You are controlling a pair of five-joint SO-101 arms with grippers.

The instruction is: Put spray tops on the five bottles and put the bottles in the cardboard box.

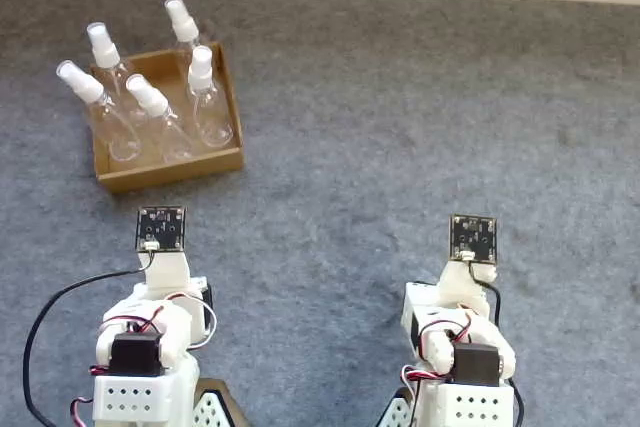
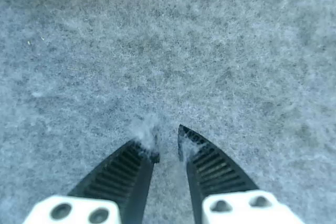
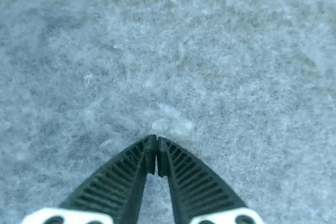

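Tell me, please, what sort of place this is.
Likely a robotics test bench: twin arms at a grey felt-covered table, with a cardboard box holding spray bottles.

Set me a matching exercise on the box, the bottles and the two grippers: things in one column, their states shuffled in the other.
Things:
1. cardboard box
2. spray bottles
3. left gripper
4. right gripper

States:
A. shut, empty
B. standing inside the cardboard box, spray tops on
C. holds five bottles

Pairs: 1-C, 2-B, 3-A, 4-A.
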